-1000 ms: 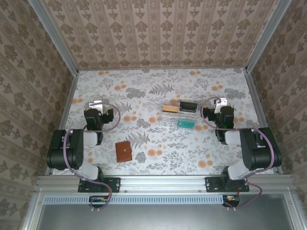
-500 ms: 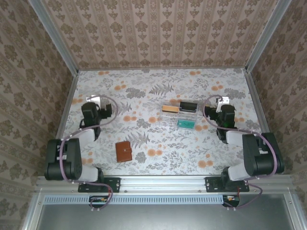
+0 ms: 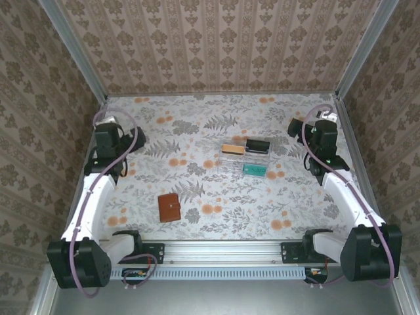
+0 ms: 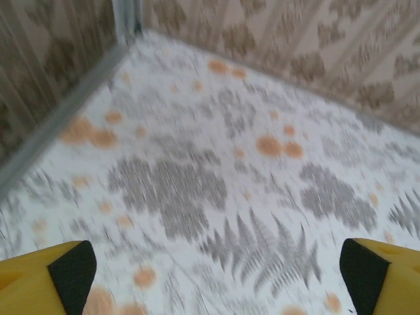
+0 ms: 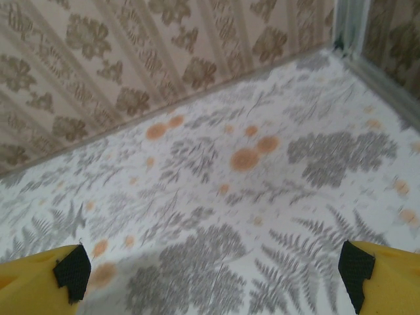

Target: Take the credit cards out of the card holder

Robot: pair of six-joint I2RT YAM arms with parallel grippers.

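Swung outward and unfolded since a second ago: both arms, no longer bunched over the table (image 3: 216, 111) but stretched long toward its far corners. Left gripper (image 3: 107, 121) now near the far left edge, right gripper (image 3: 323, 120) near the far right edge, each close to a patterned wall. Both spread wide and holding nothing: in the left wrist view, black pads (image 4: 72, 268) sit at opposite lower corners with bare floral cloth between, and likewise in the right wrist view. Card holder (image 3: 169, 207) unmoved, lying flat and shut in the near left part of the table, well apart from either gripper. Clear tray (image 3: 246, 159) near the middle, with tan, dark and green pieces inside.
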